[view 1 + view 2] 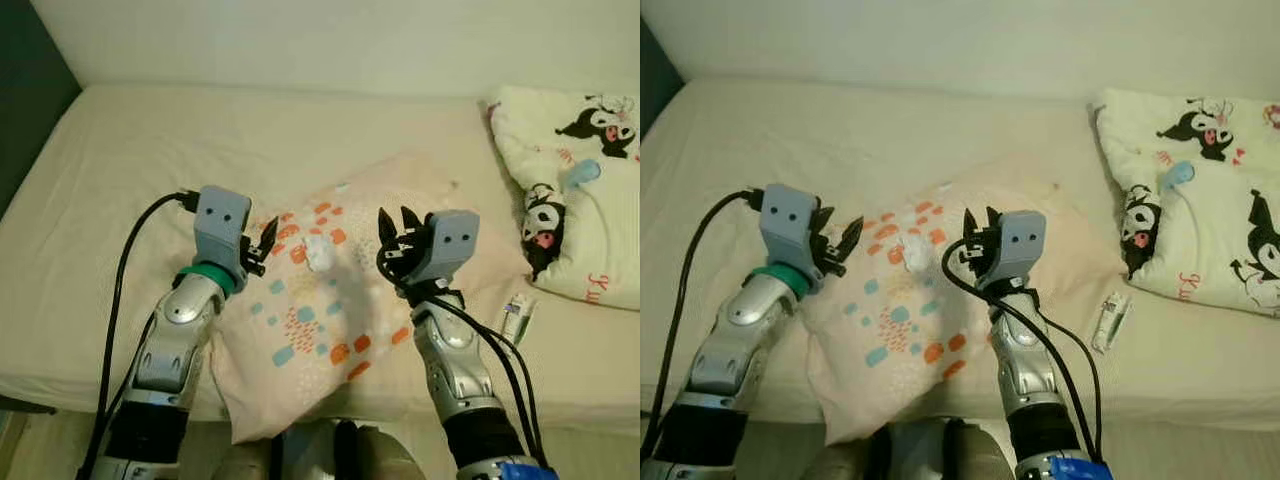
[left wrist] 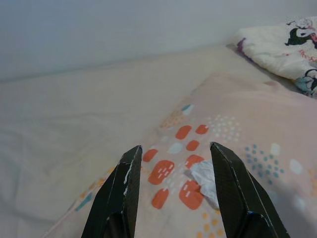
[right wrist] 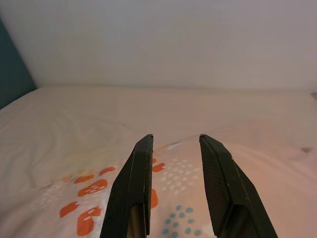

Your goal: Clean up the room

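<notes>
Step in hand: approach. Left gripper and right gripper, fingers apart and empty, hover above the pink spotted fabric pillow at the bed's front edge. 1 crumpled white tissue lies on the pillow between them; next, lower and pinch it.

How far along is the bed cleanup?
Early. Nothing looks put away yet. Both grippers, left and right, hover open and empty over the patterned pillow. Still out: the crumpled tissue on that pillow, the small tube on the sheet, and the cartoon blanket bunched at the bed's right.
</notes>
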Robot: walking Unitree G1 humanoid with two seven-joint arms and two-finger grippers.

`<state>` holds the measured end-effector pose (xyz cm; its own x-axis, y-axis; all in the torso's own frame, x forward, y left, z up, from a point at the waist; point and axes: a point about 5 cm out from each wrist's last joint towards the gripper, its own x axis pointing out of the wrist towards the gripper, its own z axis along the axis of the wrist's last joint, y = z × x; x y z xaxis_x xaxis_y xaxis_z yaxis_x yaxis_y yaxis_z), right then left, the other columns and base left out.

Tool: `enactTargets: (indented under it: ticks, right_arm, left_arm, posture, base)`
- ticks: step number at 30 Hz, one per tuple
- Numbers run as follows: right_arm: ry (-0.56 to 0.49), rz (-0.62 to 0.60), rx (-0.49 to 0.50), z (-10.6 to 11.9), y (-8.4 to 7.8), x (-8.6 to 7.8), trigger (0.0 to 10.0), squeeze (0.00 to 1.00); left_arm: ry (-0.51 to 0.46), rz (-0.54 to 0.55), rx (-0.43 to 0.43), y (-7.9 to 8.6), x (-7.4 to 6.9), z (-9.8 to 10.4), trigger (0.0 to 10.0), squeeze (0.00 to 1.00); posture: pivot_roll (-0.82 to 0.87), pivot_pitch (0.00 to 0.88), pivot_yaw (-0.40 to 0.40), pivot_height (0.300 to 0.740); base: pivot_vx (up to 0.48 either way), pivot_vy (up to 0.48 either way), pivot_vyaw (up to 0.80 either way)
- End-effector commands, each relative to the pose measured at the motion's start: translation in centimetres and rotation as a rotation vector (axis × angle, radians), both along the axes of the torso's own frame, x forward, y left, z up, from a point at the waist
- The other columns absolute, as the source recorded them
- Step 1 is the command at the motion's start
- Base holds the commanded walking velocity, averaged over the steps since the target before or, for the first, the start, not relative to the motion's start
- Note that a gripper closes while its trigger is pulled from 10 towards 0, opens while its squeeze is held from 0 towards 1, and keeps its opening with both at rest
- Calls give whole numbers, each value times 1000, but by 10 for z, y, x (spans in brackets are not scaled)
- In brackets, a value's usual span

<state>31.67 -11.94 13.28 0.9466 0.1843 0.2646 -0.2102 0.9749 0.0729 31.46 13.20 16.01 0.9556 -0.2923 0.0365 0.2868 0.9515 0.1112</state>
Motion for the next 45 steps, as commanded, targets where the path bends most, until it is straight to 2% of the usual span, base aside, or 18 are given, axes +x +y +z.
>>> enactTargets:
  ticks: [1,9,17,22,40,45]
  right_arm:
    - [43,10,0,-10,1,-4,10000,0]
    - [65,22,18,-14,3,-5,10000,0]
    - [62,10,-9,-14,2,-5,10000,0]
    - [61,-9,-8,-12,0,-2,10000,0]
    - [56,-14,-8,-11,0,-1,10000,0]
    - [56,-18,-10,-9,-1,-1,10000,0]
  left_arm:
    - [38,-15,0,0,-4,-9,10000,0]
    - [52,-30,8,1,-7,-12,10000,0]
    - [60,-28,10,3,-8,-15,10000,0]
    - [80,-20,21,4,-10,-22,10000,0]
    - [74,-25,14,0,-8,-20,10000,0]
    - [72,-28,14,-2,-8,-19,10000,0]
  posture:
    - [-9,125,36,740]
    - [-10,124,36,740]
    - [-7,125,36,740]
    - [-5,122,36,710]
    - [-7,125,37,625]
    - [-7,126,38,615]
  base:
    - [0,0,0]
    - [0,0,0]
    - [0,0,0]
    - [0,0,0]
    - [0,0,0]
    - [0,0,0]
